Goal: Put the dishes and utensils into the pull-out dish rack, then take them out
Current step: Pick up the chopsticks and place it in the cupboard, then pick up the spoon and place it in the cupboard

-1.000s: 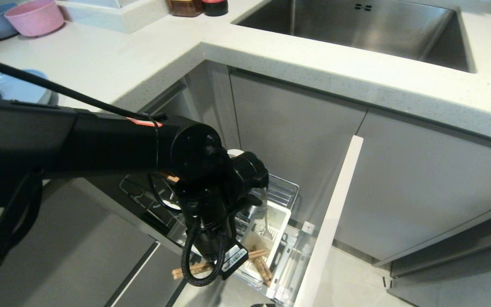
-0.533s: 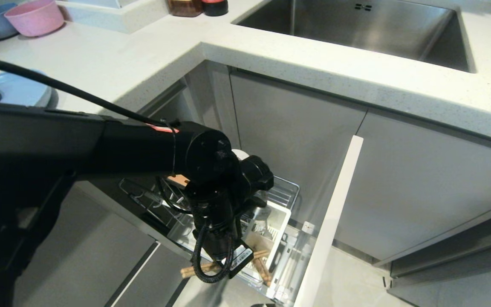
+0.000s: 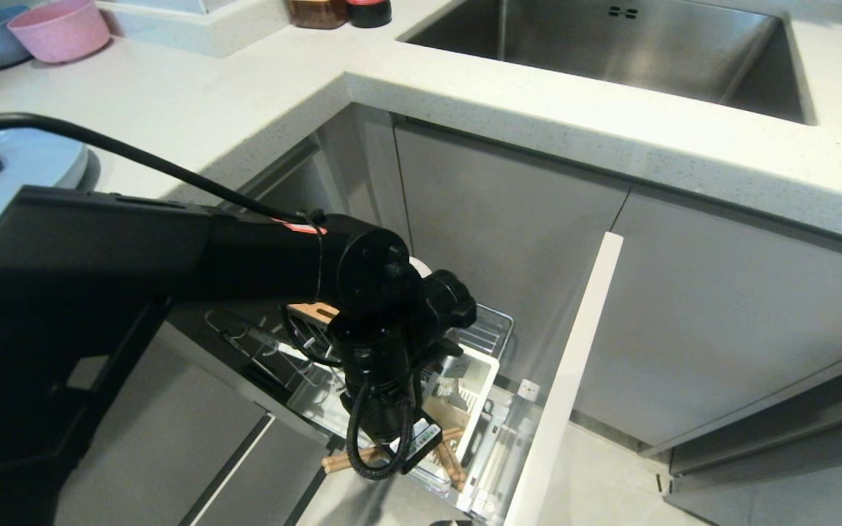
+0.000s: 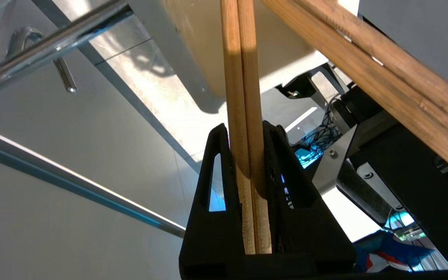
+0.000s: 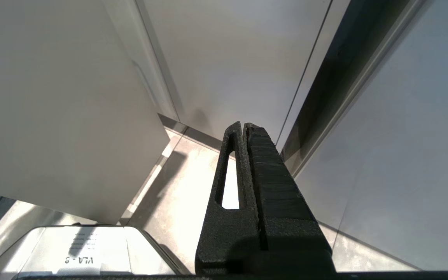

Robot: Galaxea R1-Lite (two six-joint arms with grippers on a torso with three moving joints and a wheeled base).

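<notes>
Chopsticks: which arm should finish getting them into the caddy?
Left. The left gripper is shut on the chopsticks, low beside the white caddy in the pull-out rack. The right gripper is shut, empty, facing cabinet panels.

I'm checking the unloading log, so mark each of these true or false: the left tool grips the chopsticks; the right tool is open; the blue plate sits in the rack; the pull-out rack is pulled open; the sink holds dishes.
1. The left tool grips the chopsticks. True.
2. The right tool is open. False: its fingers are pressed together, with nothing between them.
3. The blue plate sits in the rack. False: it lies on the countertop.
4. The pull-out rack is pulled open. True.
5. The sink holds dishes. False: the part of the basin in view shows none.
</notes>
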